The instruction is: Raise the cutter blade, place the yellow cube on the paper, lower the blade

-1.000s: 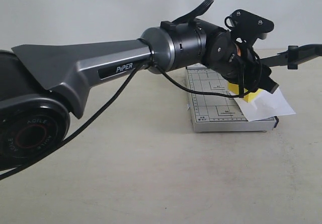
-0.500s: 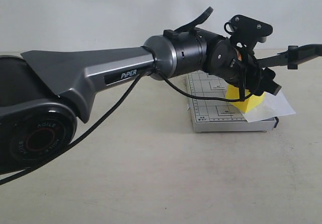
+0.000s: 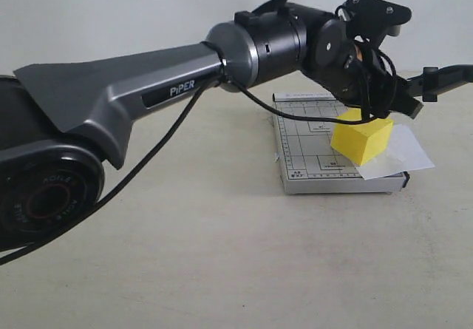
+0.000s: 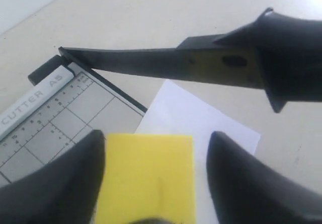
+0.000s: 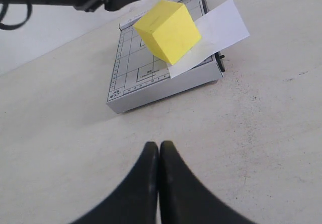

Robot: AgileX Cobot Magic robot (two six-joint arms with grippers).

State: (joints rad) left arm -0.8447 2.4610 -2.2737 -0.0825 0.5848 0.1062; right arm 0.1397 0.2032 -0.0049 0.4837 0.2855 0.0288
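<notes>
The left wrist view is showing what the other 2 views are not: the cutter blade (image 4: pixel 151 65) is standing raised on a slant above the trimmer board (image 4: pixel 60 128), rising from its hinge at the board's corner to the thick handle out past the board's cutting edge, and the strip along that board is reading "CUTTER A5". The exterior view is showing the left arm (image 3: pixel 148 96) reaching over the board with "PiPER" printed on its grey shell; the lettering around the joint at its base is too blurred to read. The right wrist view is giving the clearest look at the board's printed grid, though its small figures are not legible. The paper (image 5: pixel 221 27) is lying across the board's cutting edge, 1 end on the grid and the other overhanging the table (image 5: pixel 261 133). The yellow cube (image 5: pixel 166 30) is resting on the paper's end that lies over the board. The left gripper (image 4: pixel 156 136) is hanging just above the cube with its 2 fingers (image 4: pixel 55 183) spread wider than it, released, a gap showing on 1 side. The right gripper (image 5: pixel 159 146) is hovering over bare table well clear of the board, fingers pressed together, clenched on nothing.
</notes>
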